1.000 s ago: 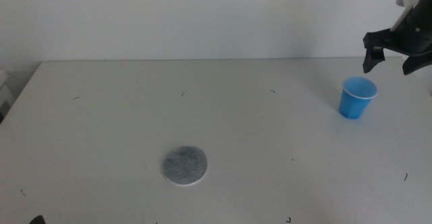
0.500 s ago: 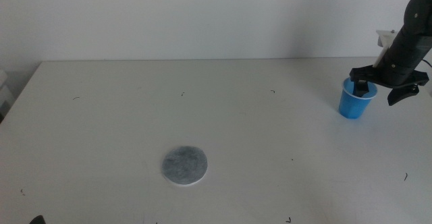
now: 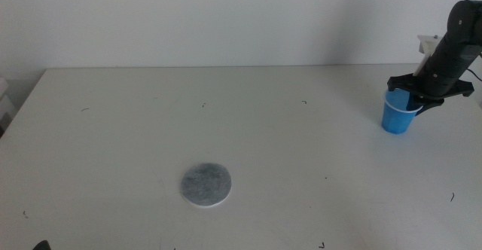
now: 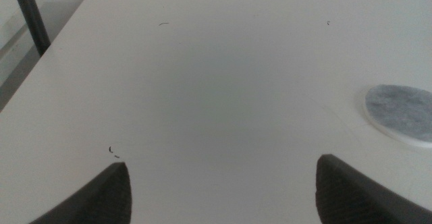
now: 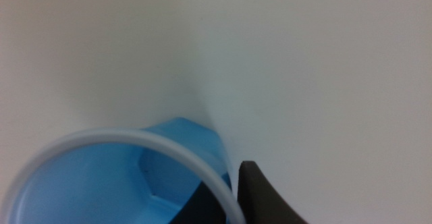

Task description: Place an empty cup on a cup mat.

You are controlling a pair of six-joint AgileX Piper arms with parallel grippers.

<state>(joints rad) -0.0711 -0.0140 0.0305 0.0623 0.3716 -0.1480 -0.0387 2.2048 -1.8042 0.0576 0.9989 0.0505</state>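
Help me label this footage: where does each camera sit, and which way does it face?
Middle view: above the table, facing forward and down; right hand at the cup.
Left wrist view: low over the table, toward the cup mat; left hand open.
Right wrist view: right above the cup's rim.
The mat appears in both the middle and left wrist views.

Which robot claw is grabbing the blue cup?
The right gripper, at the table's far right, with one jaw inside the cup rim. The left gripper hangs open over bare table beside the cup mat.
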